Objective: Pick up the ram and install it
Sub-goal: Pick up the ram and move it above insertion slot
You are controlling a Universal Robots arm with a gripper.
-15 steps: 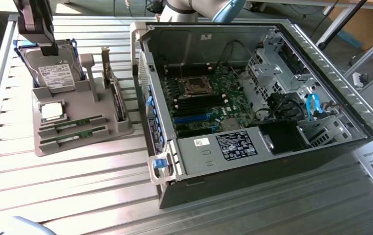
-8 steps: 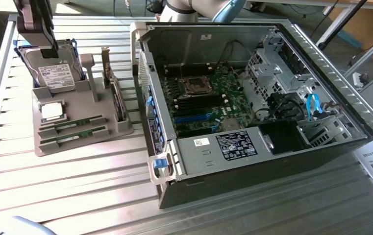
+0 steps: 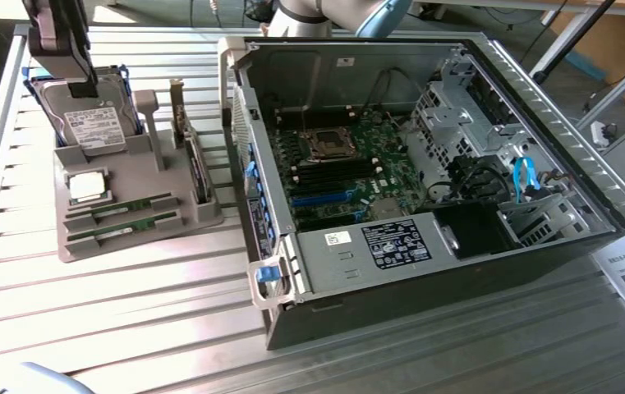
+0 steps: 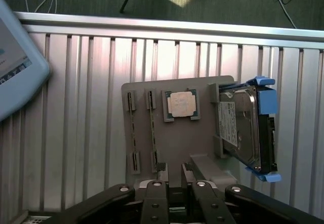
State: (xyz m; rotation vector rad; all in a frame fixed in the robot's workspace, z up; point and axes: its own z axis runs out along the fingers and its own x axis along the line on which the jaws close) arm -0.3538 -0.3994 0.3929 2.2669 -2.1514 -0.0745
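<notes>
End effector [image 4: 177, 206] apart from the ram [image 4: 153, 130]

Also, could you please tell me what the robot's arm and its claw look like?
The arm is a rounded, pale silver-grey tube with a light blue cap at one joint. The claw is matt black, built from angular linked bars that spread out from a central block, with round silver bolt heads dotted along them.

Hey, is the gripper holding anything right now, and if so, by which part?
Nothing is held. The gripper is open and empty; both ram sticks lie in their slots on the grey holder.
</notes>
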